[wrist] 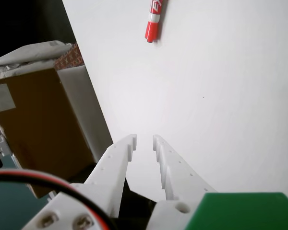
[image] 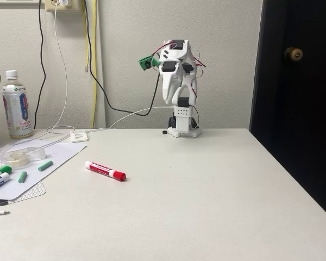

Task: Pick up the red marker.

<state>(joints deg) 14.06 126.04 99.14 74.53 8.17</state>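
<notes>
Red marker (image: 105,171) flat on table (image: 206,190), cap rightward, fixed view.

White arm (image: 176,81) folded upright at the far side of the table, gripper (wrist: 144,140) pointing down, fingers slightly apart, holding nothing

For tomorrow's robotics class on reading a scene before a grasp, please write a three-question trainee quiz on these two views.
1. True or false: the gripper is closed on the red marker.
2. In the fixed view, where does the marker lie? A) on the bare table B) on the sheet of paper C) beside the bottle
3. In the wrist view, which end of the marker is nearer the gripper?

Key: 1 false, its fingers stand slightly apart holding nothing; 2 A; 3 the red cap.
</notes>
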